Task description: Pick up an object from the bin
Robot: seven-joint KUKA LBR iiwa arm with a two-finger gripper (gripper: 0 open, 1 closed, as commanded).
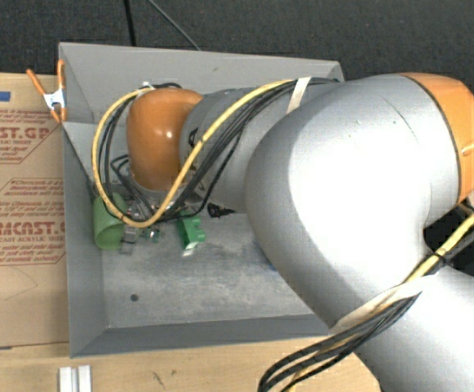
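Green cup-like piece [106,223], pale, lies against the left wall of the bin [179,296], right beside the end effector [139,229]; contact unclear. Risk, as you should judge it: hard by the wall, the piece may tip or slide aside, or the wall gets struck. End effector sits low under the orange wrist cover [159,137], cables looped across. You cannot tell whether it is released, clenched or grasping anything. Darker green block [192,231] lies just to its right and could get snagged.

Grey bin [212,300]; pale green cylinder [104,224]; darker green block [192,230]; orange wrist cover [157,137].
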